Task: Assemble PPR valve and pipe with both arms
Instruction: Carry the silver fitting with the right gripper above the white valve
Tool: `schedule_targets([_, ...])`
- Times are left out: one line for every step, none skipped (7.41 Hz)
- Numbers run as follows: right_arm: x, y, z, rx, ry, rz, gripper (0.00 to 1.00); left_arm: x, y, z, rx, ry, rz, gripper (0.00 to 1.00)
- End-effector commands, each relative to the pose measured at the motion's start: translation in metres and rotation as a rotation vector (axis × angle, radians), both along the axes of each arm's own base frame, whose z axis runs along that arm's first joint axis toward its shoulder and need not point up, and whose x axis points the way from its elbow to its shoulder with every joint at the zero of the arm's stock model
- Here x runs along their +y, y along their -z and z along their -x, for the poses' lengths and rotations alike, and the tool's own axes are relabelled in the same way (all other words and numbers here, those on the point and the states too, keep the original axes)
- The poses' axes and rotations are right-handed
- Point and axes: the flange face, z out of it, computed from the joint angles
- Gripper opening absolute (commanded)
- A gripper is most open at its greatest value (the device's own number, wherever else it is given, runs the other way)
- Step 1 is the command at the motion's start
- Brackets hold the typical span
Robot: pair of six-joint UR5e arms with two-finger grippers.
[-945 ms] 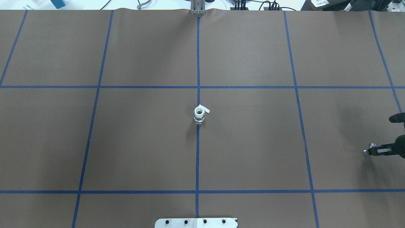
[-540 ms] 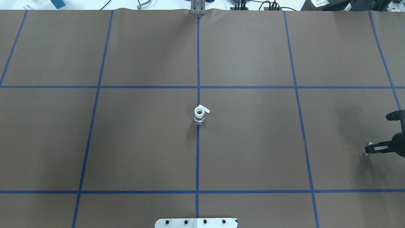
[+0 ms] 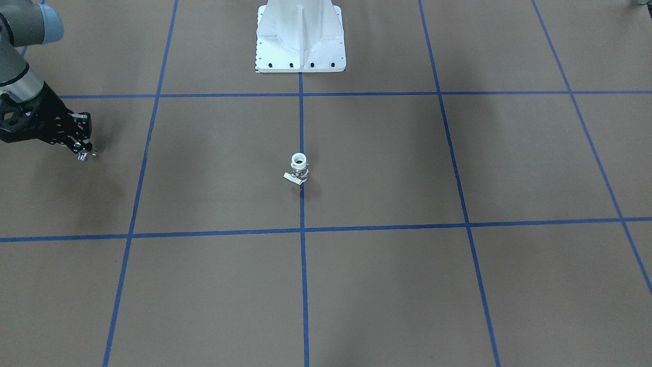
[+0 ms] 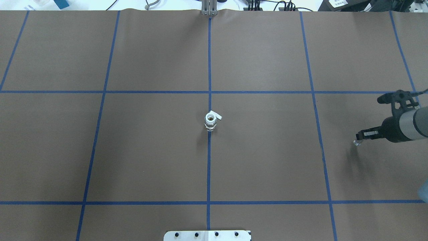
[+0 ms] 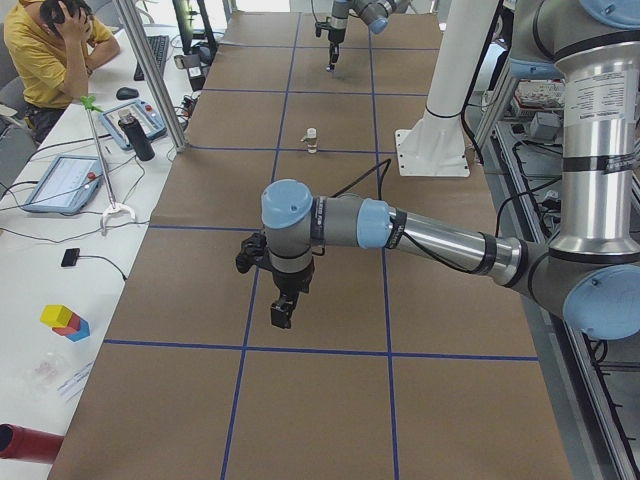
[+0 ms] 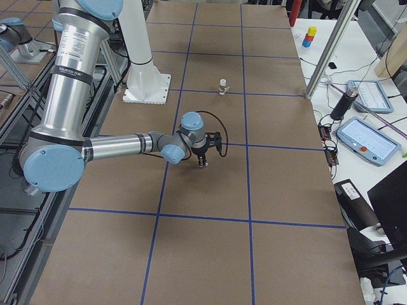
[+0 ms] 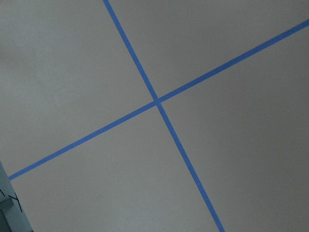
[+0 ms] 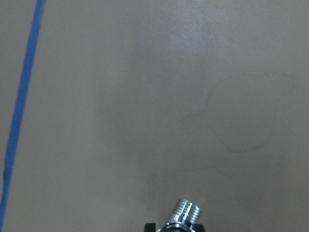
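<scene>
Pipe [image 8: 186,212] gripped in my right claw [image 4: 358,139], low over the table [image 4: 267,167], right side. Left claw [image 5: 283,312]: wide open. Valve [image 4: 210,122] stands upright at mid-table, well apart, ungrasped. Judged: pickup done; valve grasp and joining remain.

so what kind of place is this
Probably a robotics lab test cell: a table gridded with blue tape, a white bolted arm pedestal, and an operator beside teach pendants.
</scene>
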Motion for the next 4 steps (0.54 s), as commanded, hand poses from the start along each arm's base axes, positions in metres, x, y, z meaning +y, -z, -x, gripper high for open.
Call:
schedule_targets([-0.032, 0.099, 0.027, -0.027, -0.022, 0.043, 0.00, 0.035, -0.030, 0.004, 0.035, 0.047, 0.014, 1.00])
schedule_targets([-0.051, 0.155, 0.046, -0.041, -0.059, 0.092, 0.00, 0.037, -0.030, 0.013, 0.035, 0.068, 0.013, 1.00])
schedule_targets([-0.070, 0.217, 0.072, -0.037, -0.091, 0.150, 0.00, 0.037, -0.032, 0.013, 0.035, 0.069, 0.016, 1.00])
schedule_targets([-0.071, 0.272, 0.103, -0.025, -0.089, 0.193, 0.00, 0.037, -0.030, 0.013, 0.035, 0.069, 0.013, 1.00])
